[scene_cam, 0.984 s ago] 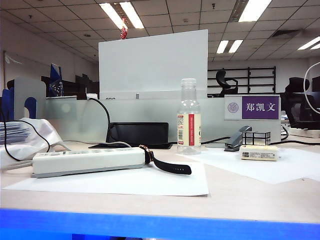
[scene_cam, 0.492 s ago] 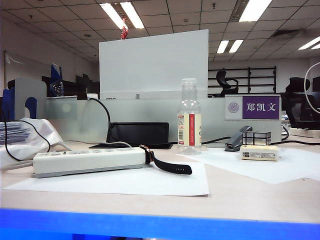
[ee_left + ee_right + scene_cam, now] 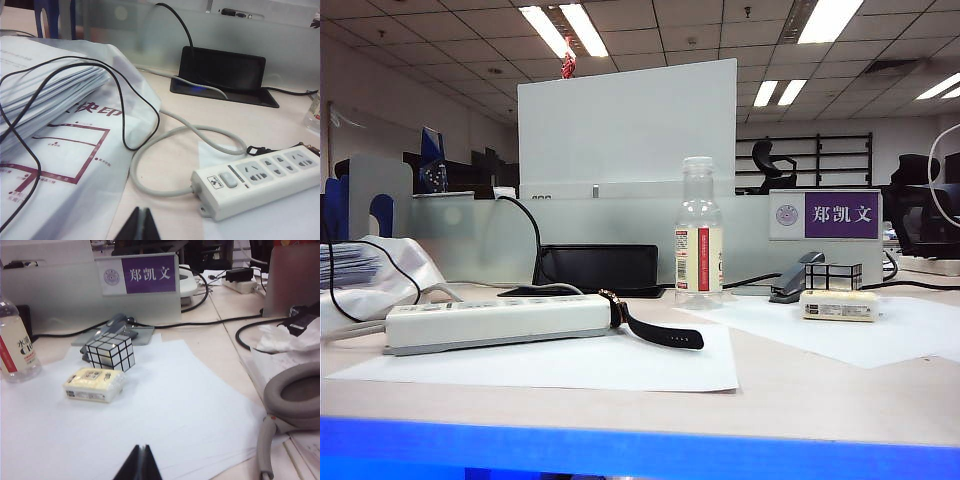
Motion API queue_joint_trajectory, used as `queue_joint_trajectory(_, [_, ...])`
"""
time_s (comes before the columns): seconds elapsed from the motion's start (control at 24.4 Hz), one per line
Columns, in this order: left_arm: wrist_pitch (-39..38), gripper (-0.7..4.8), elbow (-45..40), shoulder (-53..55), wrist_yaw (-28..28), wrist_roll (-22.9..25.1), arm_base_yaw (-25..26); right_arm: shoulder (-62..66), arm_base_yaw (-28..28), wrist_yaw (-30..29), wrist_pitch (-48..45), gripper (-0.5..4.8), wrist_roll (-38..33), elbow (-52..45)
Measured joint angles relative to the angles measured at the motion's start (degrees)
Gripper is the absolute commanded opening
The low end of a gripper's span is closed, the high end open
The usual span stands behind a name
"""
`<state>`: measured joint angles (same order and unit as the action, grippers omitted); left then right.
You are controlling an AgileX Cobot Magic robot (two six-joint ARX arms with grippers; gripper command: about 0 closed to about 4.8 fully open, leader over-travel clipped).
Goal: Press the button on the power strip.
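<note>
In the exterior view, one long, low off-white plastic power strip point(image 3: 498, 322) with a grey bottom edge is seen lying on a white paper sheet point(image 3: 570, 365) at the left of the pale table point(image 3: 800, 395). One black-strapped wristwatch point(image 3: 650, 327) lies touching the strip's right end. One clear plastic bottle point(image 3: 698, 236) with a red and white label stands upright behind the sheet, near the middle. To the right, one small cream-white packet point(image 3: 838, 305) rests on a second white sheet, with one silver mirror cube point(image 3: 833, 276) and one grey stapler point(image 3: 794, 278) just behind it. One purple and white name plate point(image 3: 823, 215) is fixed to the partition. Neither arm is seen here.

In the left wrist view, the left gripper point(image 3: 141, 226) is seen as two dark fingertips pressed together, holding nothing, hovering near the cable end of the power strip point(image 3: 257, 179). One grey rocker button point(image 3: 228, 179) sits at that end, beside four sockets in view. The thick white cable point(image 3: 165, 165) loops across the table. One stack of papers in a white plastic bag point(image 3: 60, 125) lies beside it, crossed by a thin black wire point(image 3: 122, 105).

In the right wrist view, the right gripper point(image 3: 140, 464) is likewise closed and empty, above the white sheet. The cream packet point(image 3: 94, 384) and the mirror cube point(image 3: 110, 352) are touching. One pair of grey headphones lies at the table edge.
</note>
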<state>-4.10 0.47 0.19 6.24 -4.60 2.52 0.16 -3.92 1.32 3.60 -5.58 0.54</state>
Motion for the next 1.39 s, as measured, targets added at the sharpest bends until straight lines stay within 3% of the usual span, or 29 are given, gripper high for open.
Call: queue_joint_trajectory(1.39, [0.00,-0.04,0.00,0.00,0.00,0.00,0.00,0.00,0.00,-2.97,0.09,0.04,0.02,0.00])
